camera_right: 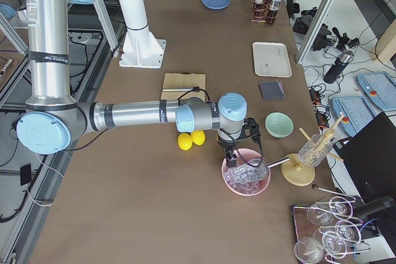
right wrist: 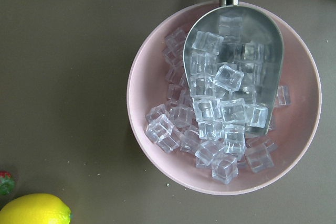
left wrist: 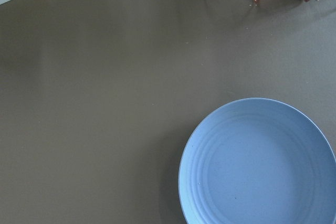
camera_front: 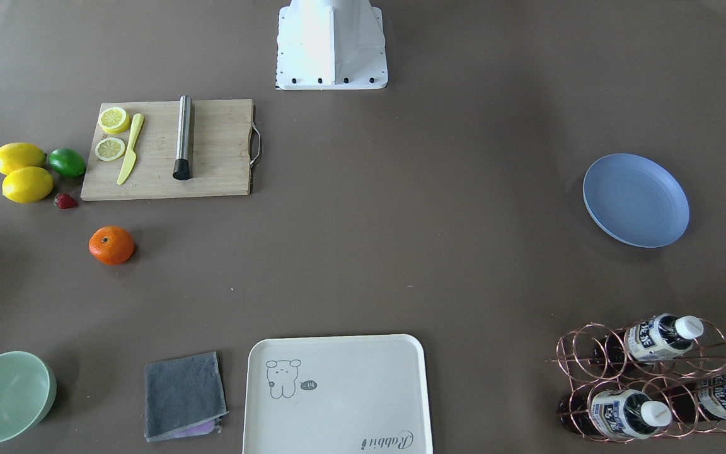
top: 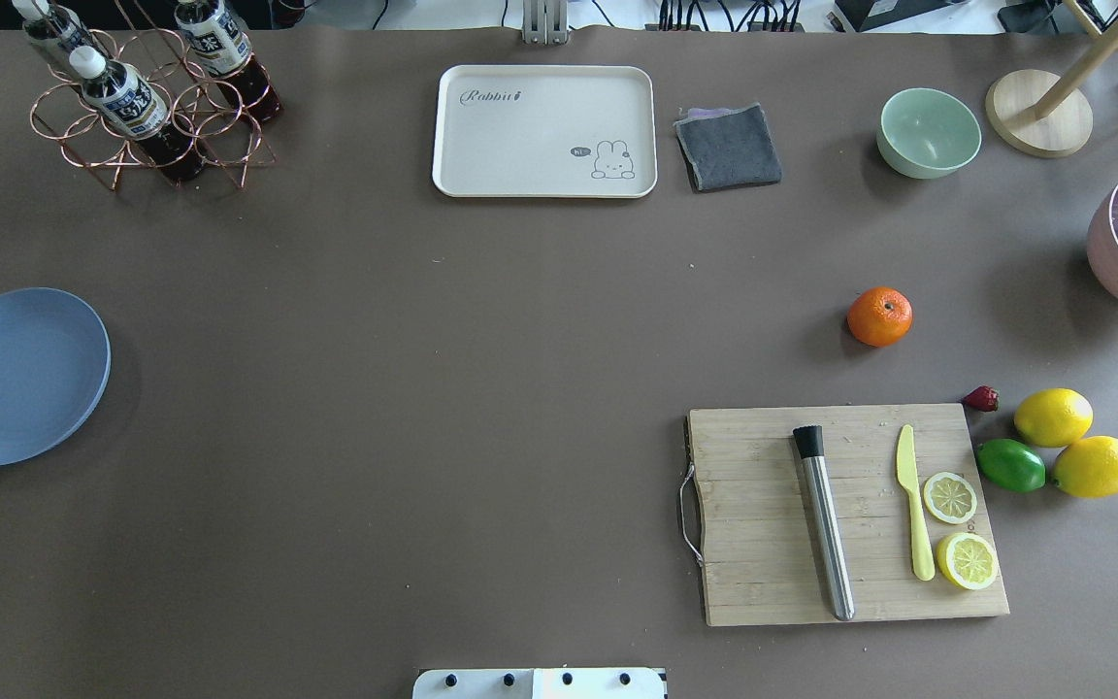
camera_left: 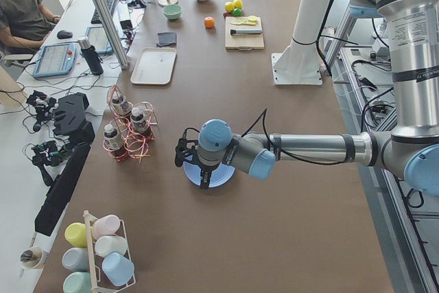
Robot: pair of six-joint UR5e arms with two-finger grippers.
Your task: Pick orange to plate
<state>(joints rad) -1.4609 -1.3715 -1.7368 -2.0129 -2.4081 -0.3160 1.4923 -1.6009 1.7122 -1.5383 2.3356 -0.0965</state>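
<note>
Well, orange (camera_front: 111, 245): it sits alone on the brown table cover (camera_front: 363, 252), left of centre in the front-facing view. It is just below the wooden cutting board (camera_front: 218, 148), near a small strawberry (camera_front: 65, 201), and touches nothing.
Plate (camera_front: 636, 200): at the right side of the same view, well apart from the orange, with nothing on it. It is pale blue and matte, with faint concentric rings and a shallow raised rim.
Orange's surface: round, with finely dimpled, slightly glossy skin and a dark stem dot facing up.
Likely handling: it looks firm and probably light. It should roll if nudged, and could squirt out of flat fingers pinched off centre.
Where to hold: from above, across its widest middle, with the fingers on opposite sides.
Left gripper (camera_left: 182, 154): it hangs over the plate in the exterior left view. Its jaws are parted wide.
Right gripper (camera_right: 230, 156): it hangs over a pink bowl of clear ice cubes (right wrist: 223, 98) with a metal scoop (right wrist: 236, 51) in it. Its jaws are wide open too.
Lookalikes: two yellow lemons (camera_front: 19, 157) and a green lime (camera_front: 67, 162) lie at the board's left end.
</note>
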